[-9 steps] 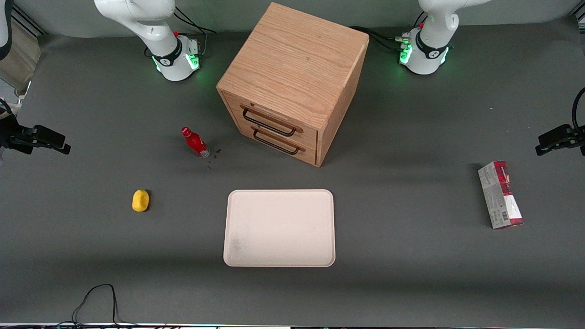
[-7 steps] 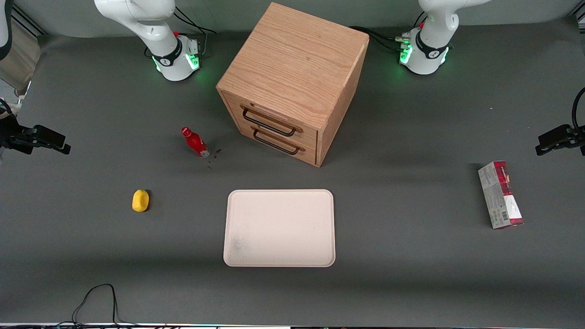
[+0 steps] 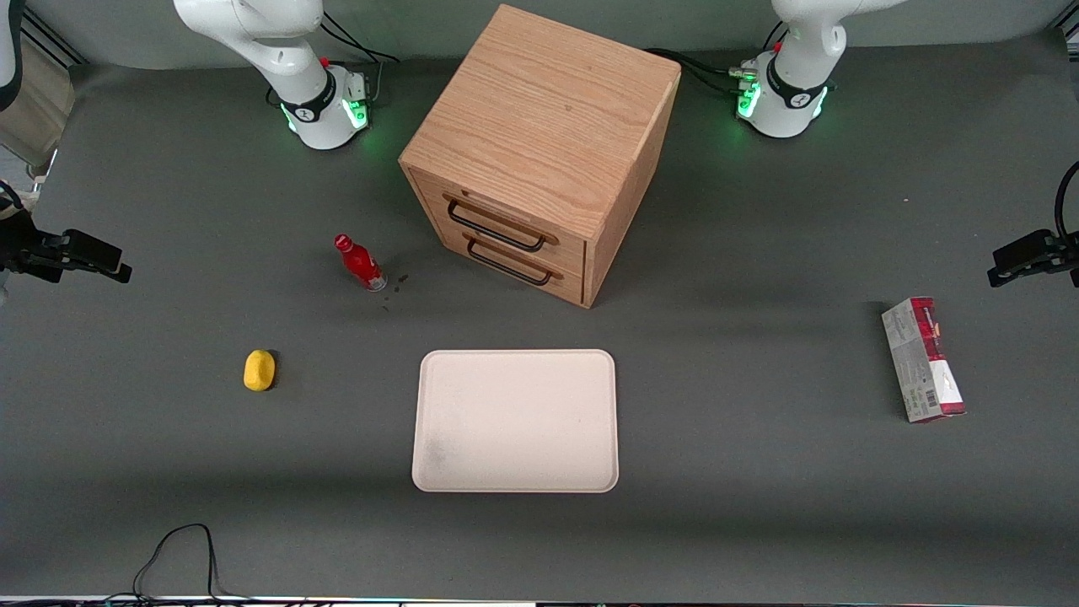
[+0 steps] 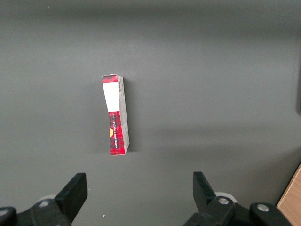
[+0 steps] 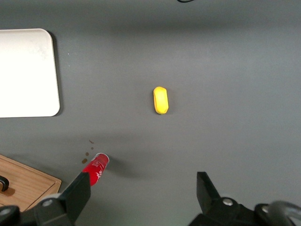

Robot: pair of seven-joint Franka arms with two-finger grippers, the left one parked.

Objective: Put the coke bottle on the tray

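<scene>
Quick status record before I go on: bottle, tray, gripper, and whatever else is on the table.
coke bottle: on the table, in front of the drawer cabinet, farther from the front camera than the tray
tray: flat on the table, nothing on it
gripper: high above the table, fingers open, holding nothing
yellow lump: on the table toward the working arm's end, apart from the bottle
carton: lying toward the parked arm's end
task: bottle not yet grasped

One coke bottle (image 3: 360, 262), one tray (image 3: 515, 421), one yellow lump (image 3: 260, 370), one carton (image 3: 922, 359), one cabinet (image 3: 539, 143).
</scene>
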